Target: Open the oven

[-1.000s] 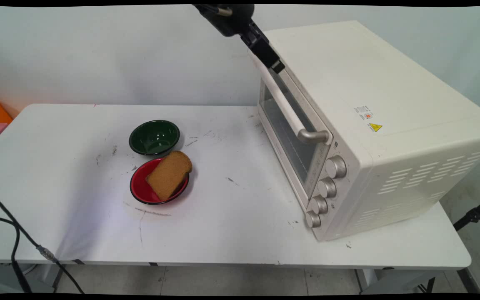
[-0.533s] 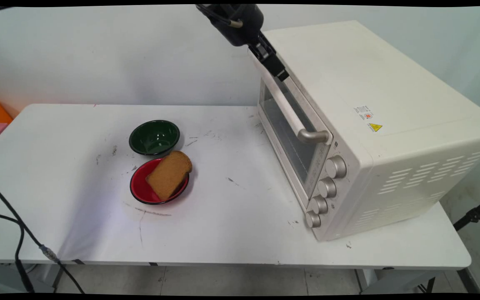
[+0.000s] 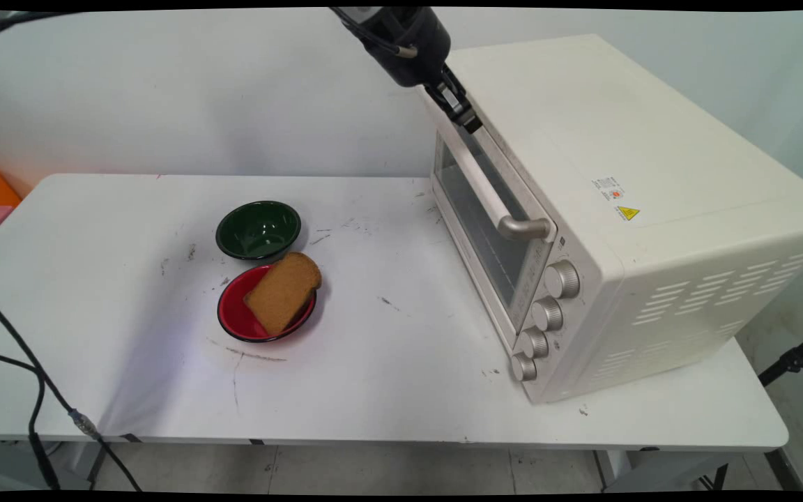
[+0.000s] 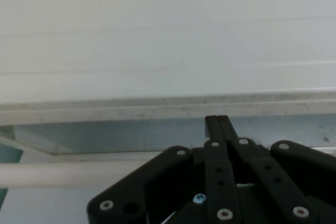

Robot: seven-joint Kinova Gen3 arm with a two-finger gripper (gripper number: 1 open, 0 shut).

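Up top, cream toaster oven (image 3: 624,209) on the white table (image 3: 373,390), door shut, glass front facing left. Door handle (image 3: 482,185), a long bar running along the door's upper edge, directly below and ahead of gripper (image 3: 468,122). Gripper at the oven door's top far corner, fingers pressed together, pinching nothing. Left of the oven: green bowl (image 3: 258,229), red bowl (image 3: 238,310) carrying bread slice (image 3: 283,291).

One oven (image 3: 624,209), two bowls (image 3: 258,229), one bread slice (image 3: 283,291).
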